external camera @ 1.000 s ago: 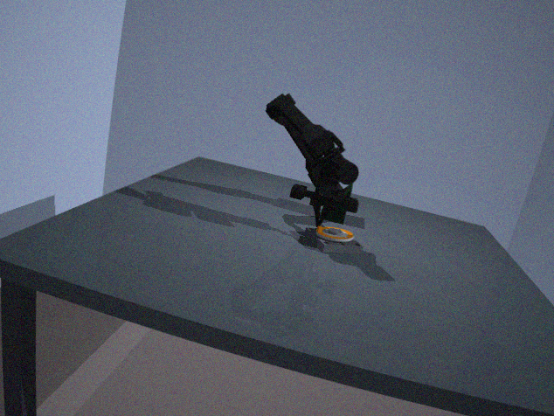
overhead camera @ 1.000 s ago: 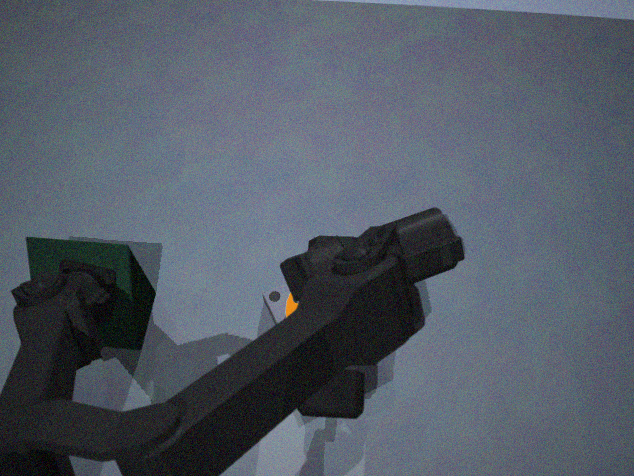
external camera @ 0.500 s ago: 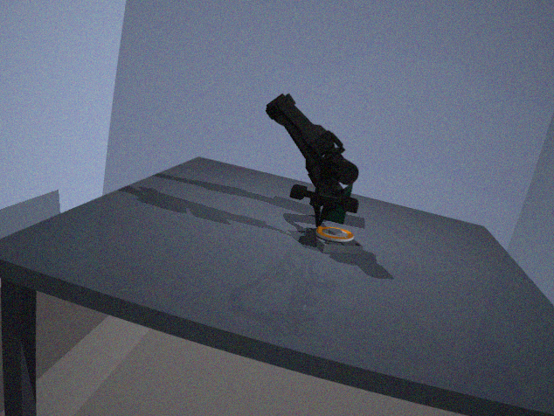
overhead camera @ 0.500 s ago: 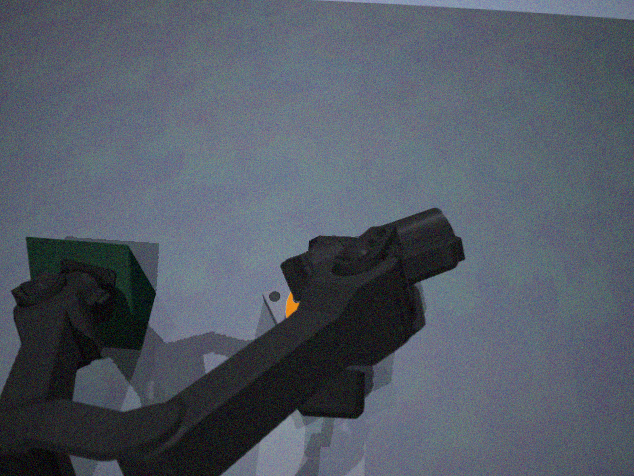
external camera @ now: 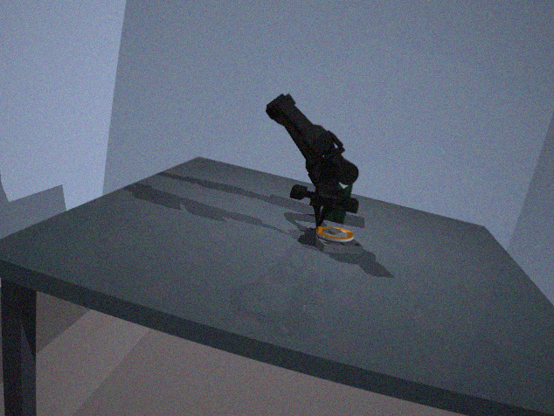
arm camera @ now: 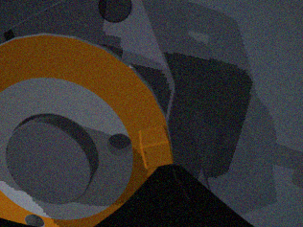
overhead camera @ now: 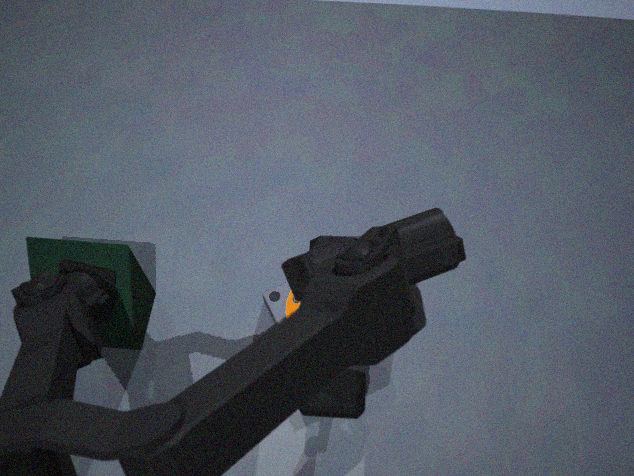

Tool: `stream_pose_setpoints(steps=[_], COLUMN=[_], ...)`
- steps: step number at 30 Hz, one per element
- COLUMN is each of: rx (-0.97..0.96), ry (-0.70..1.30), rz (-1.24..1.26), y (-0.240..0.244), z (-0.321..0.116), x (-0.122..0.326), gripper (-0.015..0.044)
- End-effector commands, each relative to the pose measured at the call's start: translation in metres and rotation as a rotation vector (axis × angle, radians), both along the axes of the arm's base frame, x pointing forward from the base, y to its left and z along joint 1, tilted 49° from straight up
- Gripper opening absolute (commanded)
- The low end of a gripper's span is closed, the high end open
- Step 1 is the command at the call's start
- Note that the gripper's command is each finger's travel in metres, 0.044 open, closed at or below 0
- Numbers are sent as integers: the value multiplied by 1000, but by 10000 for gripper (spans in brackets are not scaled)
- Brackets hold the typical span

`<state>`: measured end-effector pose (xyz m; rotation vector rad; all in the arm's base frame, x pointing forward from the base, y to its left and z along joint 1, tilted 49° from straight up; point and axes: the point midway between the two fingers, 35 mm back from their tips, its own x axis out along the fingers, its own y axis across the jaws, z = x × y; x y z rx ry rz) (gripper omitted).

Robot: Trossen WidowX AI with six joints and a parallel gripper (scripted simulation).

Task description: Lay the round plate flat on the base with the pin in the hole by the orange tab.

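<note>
The table filled the exterior view under dim bluish walls. Right of centre, the arm bent over the base, where the plate sat around the post. It looked rigid, light and smooth, best nudged at its orange tab. The gripper was closed, empty, at the plate's edge.

Matt orange-rimmed plate, matt table

Dark table; green block near its back edge.
</note>
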<state>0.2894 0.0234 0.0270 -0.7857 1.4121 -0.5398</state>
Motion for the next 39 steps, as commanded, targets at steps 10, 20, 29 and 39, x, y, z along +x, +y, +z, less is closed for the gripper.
stream_pose_setpoints(steps=[10,20,29,39], rx=[9,9,9,10], ry=[-32,-32,-33,-33], rz=[-1,-1,-1,-1], y=[6,10,19,27], z=[-4,-7,-13,-20], x=[16,23,30,35], gripper=[0,0,0,0])
